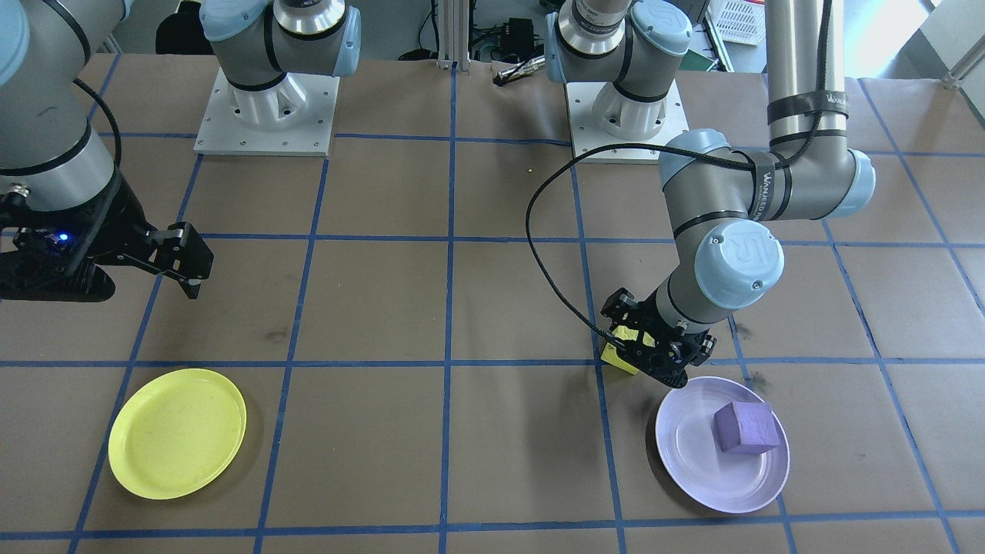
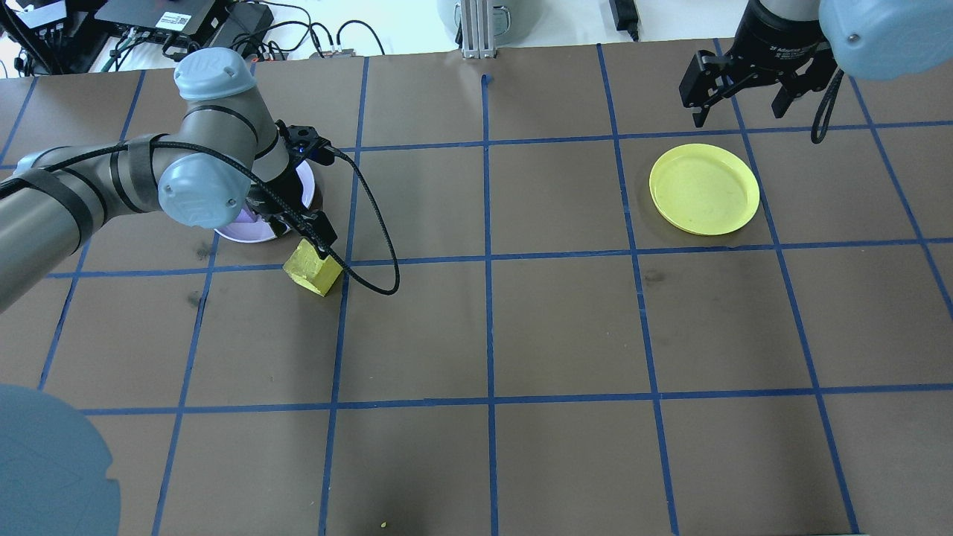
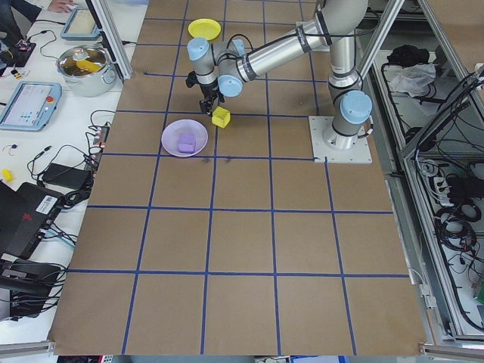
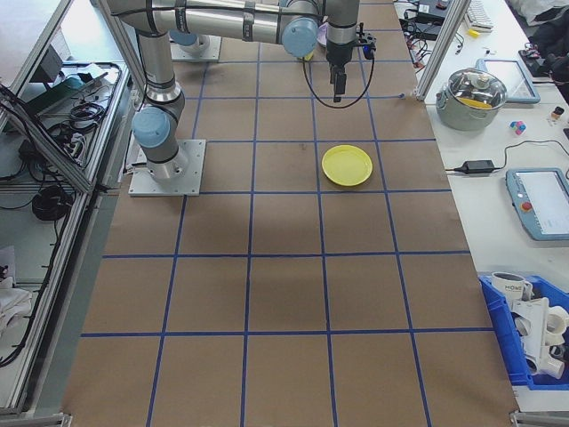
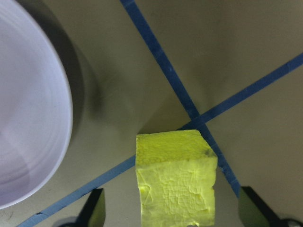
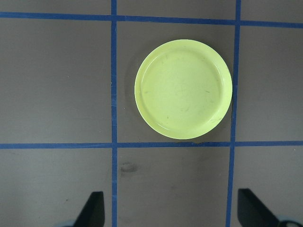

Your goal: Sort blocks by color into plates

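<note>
The yellow block (image 1: 619,358) (image 2: 313,268) (image 5: 175,179) sits on the table at a tape crossing, just beside the lavender plate (image 1: 692,469) (image 5: 28,118). My left gripper (image 2: 319,240) (image 5: 173,208) is lowered over it and open, one finger on each side with gaps to the block. The purple block (image 1: 745,428) (image 3: 186,141) lies in the lavender plate. The yellow plate (image 1: 177,433) (image 2: 703,188) (image 6: 183,89) holds nothing. My right gripper (image 1: 185,265) (image 2: 737,110) hangs open and empty above the table, on the far side of the yellow plate.
Brown paper with a blue tape grid covers the table (image 2: 484,335). Both arm bases (image 1: 265,108) stand at the robot's edge. The left arm's black cable (image 2: 372,223) loops over the table beside the yellow block. Pots and electronics (image 3: 83,64) sit off the table.
</note>
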Controlling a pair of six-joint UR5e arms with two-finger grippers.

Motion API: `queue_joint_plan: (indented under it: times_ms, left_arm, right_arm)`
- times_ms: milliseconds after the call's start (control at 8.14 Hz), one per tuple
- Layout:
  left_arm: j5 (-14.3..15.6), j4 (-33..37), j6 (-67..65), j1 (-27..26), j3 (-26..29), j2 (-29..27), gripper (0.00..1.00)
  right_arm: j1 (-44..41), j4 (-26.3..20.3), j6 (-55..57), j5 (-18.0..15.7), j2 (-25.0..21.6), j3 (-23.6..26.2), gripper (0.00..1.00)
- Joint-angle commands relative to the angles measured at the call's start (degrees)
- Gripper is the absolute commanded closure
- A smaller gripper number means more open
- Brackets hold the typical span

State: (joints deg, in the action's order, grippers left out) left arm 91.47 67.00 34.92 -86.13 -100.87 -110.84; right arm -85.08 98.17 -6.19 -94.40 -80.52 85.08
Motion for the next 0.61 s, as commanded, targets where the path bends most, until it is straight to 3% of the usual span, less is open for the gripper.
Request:
queue_joint_plan:
  times_ms: [0,492]
  left_arm:
    - [-0.24,-0.37,-0.29,0.08,-0.29,-1.92,0.00]
    - [-0.07,-0.72,-0.46,0.08,-1.52,-4.56,0.00]
  right_arm:
    - [0.00,0.00,0.30,0.09,-0.08,0.00,0.00]
    - [0.00,0.00,0.13,0.09,0.01,0.00,0.00]
